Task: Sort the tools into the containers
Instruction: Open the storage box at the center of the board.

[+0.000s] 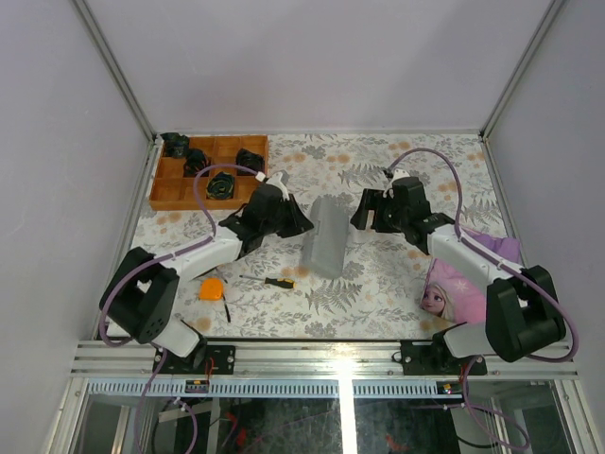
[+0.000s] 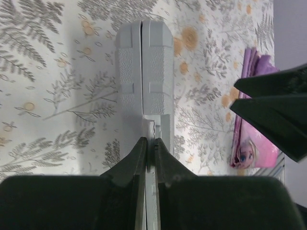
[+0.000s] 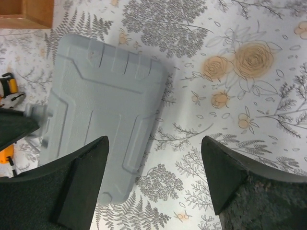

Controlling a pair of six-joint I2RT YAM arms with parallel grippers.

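— While your left gripper [image 2: 150, 140] pinches a thin lip of the grey case [image 1: 324, 236] mid-table, where's the right?
— Your right gripper [image 3: 155, 139] hangs beside it, jaws wide. Tape measure [image 1: 212, 288] and screwdriver [image 1: 274, 282] lie near your left arm. Wooden tray [image 1: 163, 192] far left, princess-print purple bag [image 1: 452, 284] right. Floral cloth [image 1: 378, 293], pale walls [image 1: 284, 57].

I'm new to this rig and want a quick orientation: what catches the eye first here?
The closed grey case is tipped up on edge mid-table, the left gripper pinching its edge while the right gripper hangs open beside it. An orange tape measure and a screwdriver lie loose near the left arm.
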